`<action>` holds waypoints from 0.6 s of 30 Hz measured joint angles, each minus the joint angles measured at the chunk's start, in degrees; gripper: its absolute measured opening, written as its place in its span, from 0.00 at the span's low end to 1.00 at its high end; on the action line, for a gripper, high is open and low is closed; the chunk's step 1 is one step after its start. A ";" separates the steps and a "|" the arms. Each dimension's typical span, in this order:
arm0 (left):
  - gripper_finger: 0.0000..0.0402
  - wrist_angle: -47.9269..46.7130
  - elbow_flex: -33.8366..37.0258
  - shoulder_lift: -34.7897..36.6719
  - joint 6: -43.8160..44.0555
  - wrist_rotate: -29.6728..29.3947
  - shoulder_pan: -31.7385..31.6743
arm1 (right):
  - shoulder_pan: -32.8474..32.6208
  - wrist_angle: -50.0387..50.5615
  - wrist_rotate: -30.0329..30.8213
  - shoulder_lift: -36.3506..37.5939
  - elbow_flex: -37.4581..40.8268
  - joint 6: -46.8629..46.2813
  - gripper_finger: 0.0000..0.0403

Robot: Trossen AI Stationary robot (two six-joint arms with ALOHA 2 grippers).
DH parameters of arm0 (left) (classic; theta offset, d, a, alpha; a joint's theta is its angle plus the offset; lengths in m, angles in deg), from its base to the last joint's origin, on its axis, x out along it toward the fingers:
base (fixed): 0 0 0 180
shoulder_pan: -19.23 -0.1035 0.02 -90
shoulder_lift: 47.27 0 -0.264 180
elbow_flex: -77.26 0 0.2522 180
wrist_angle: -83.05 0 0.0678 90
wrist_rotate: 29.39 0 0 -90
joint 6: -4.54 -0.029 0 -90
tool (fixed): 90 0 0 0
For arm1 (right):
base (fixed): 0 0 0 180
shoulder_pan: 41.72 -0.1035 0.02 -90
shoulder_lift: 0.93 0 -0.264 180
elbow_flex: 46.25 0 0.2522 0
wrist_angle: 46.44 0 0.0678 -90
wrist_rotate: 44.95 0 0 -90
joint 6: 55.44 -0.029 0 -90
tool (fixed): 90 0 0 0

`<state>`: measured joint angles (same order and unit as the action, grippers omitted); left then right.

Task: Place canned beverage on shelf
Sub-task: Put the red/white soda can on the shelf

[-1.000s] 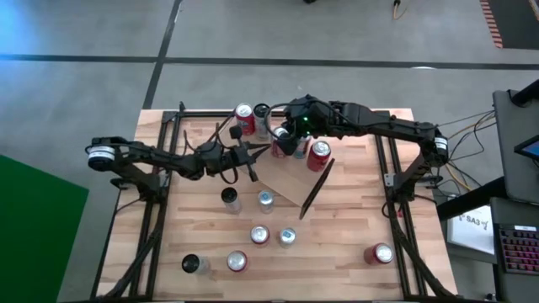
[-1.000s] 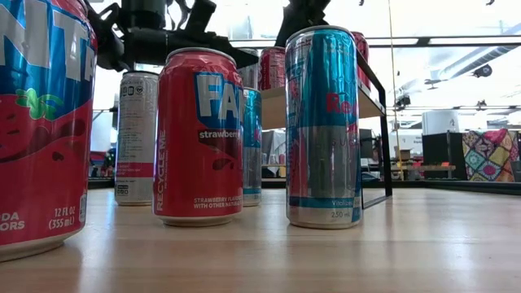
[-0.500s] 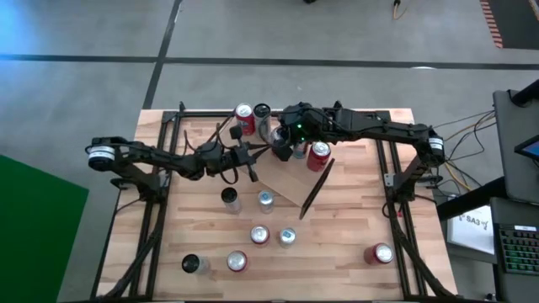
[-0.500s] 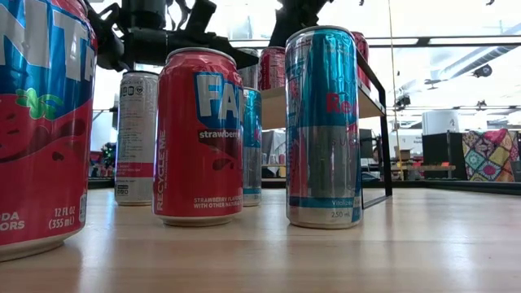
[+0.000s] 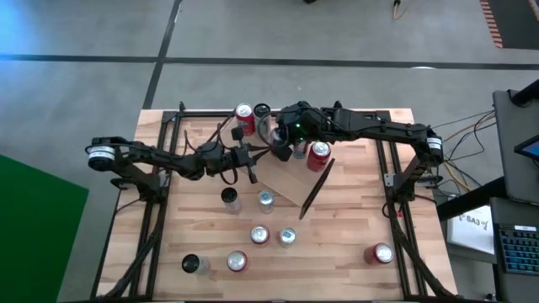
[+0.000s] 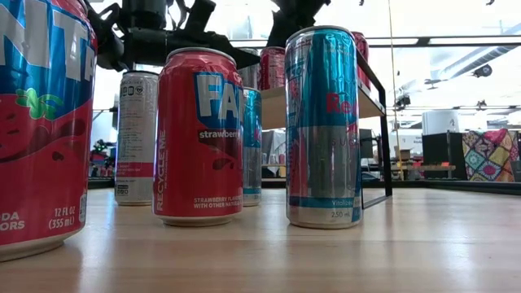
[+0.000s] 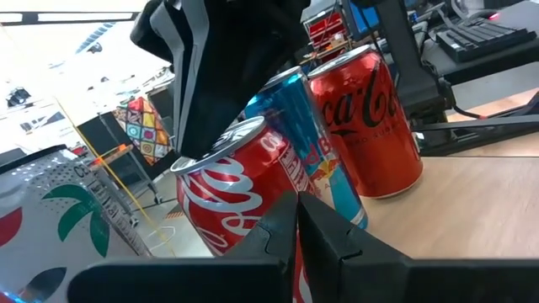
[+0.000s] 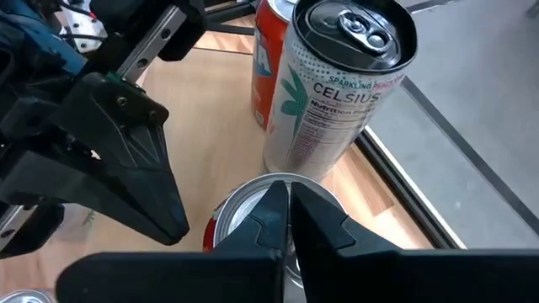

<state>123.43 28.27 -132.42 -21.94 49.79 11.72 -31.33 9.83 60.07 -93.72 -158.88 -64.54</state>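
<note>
From my seat both dark grippers are pinched shut and empty, right one [image 5: 278, 145] over a silver-topped can [image 8: 268, 202] near the table's far edge, left one [image 5: 253, 156] just beside it. The light-wood shelf with black end frames [image 5: 295, 181] sits mid-table, a red cola can [image 5: 318, 156] on its far end

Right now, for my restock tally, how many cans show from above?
11 cans: two at the back edge, two on the shelf, six mid-table, one alone at right. The right arm may hide more.
</note>
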 joint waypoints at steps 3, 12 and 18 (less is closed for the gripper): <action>0.00 -0.19 0.00 0.00 -0.02 -0.14 0.00 | 0.00 0.13 0.00 0.67 -0.12 -0.02 0.02; 0.00 -1.29 0.00 0.70 -0.96 -3.65 0.00 | -0.42 5.39 -2.92 1.53 -4.07 -4.29 0.02; 0.00 -2.72 -0.02 1.29 -1.04 -3.66 0.00 | -0.60 9.93 -2.99 1.53 -4.57 -7.88 0.02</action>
<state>120.71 28.25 -131.13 -22.99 46.13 11.72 -31.93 19.76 57.09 -92.20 -163.45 -72.42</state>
